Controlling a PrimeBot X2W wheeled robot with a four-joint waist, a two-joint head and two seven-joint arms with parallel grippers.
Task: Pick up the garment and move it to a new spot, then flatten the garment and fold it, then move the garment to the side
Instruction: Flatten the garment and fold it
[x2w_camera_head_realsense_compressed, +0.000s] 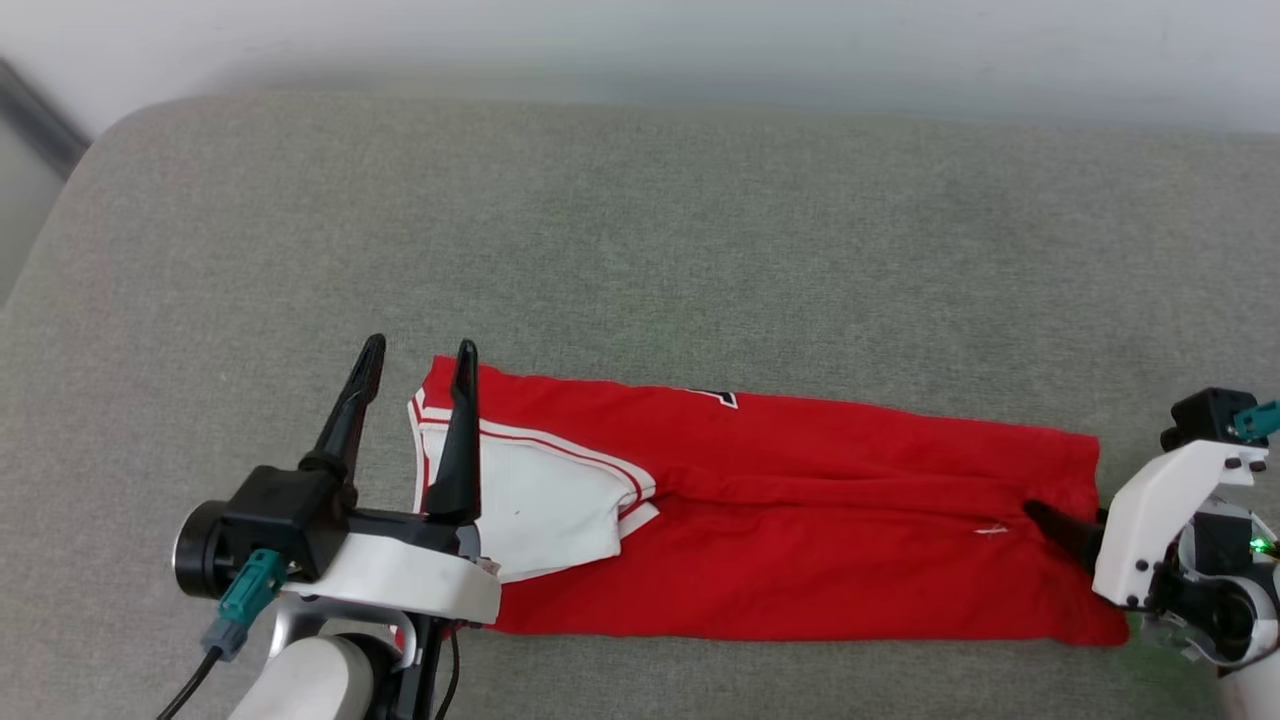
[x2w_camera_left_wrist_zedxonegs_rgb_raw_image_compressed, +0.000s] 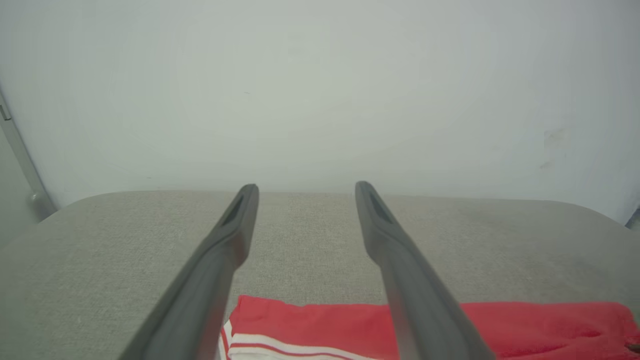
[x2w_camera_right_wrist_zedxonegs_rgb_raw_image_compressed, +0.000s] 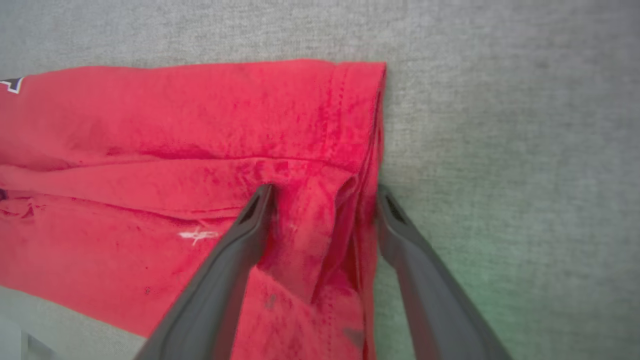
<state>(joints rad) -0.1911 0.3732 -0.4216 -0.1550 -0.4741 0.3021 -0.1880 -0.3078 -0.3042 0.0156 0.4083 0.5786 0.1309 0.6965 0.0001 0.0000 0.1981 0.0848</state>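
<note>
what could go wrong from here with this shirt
The open right claw straddles the bunched hem of the red soft-fabric jersey; closing may catch only some layers, so the fold could spill.
The left claw stands over the collar edge, one finger over the grey fabric surface; it may grip little.
The white short sleeve lies loose on top and could flop.

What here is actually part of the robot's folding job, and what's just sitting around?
Part of the job: the red shirt, folded into a long strip; the left fingers, open at its sleeve end; the right fingers, open astride its hem.
Just there: the grey cushion beneath; the pale wall behind.
</note>
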